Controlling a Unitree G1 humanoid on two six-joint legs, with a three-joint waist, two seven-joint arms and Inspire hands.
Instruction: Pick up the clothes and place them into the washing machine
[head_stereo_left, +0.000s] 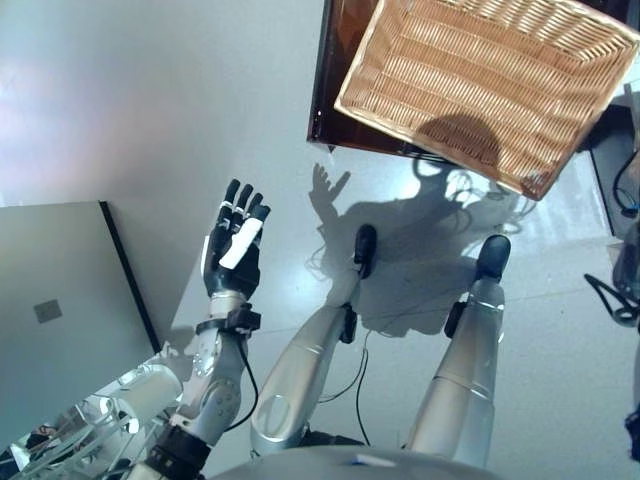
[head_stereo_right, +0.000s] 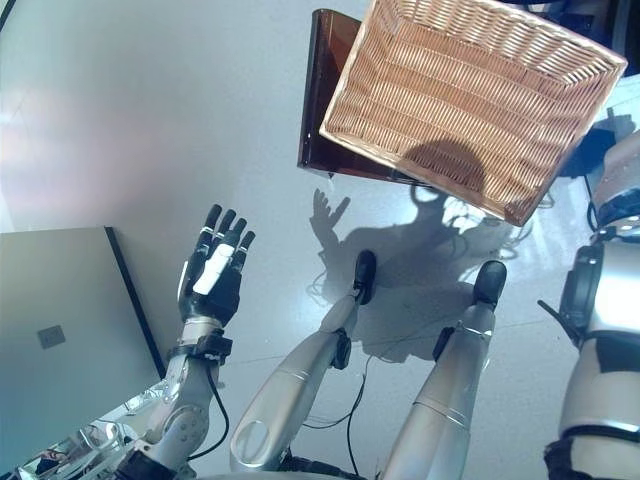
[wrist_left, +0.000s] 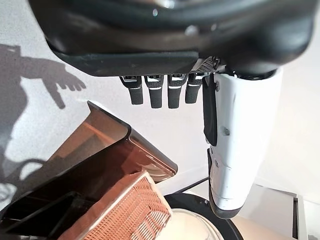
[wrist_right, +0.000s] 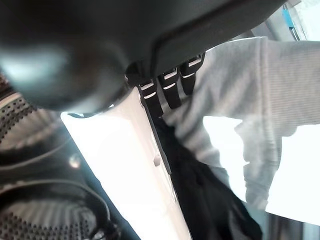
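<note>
The shallow wicker basket (head_stereo_left: 480, 80) rests empty on the low dark brown box (head_stereo_left: 335, 70) at the upper right. My left hand (head_stereo_left: 235, 250) is raised above the floor to the left of the box, fingers straight and holding nothing. In the right wrist view my right hand (wrist_right: 170, 90) has straight fingers beside a grey garment (wrist_right: 265, 95) and a black garment (wrist_right: 210, 200), next to the perforated drum (wrist_right: 30, 125) of the washing machine. Neither garment is gripped.
A plain grey panel (head_stereo_left: 60, 300) lies at the lower left. The pale glossy floor (head_stereo_left: 150, 90) spreads between it and the box. In the left wrist view the box (wrist_left: 115, 165) and the basket's corner (wrist_left: 135, 210) lie past the fingers.
</note>
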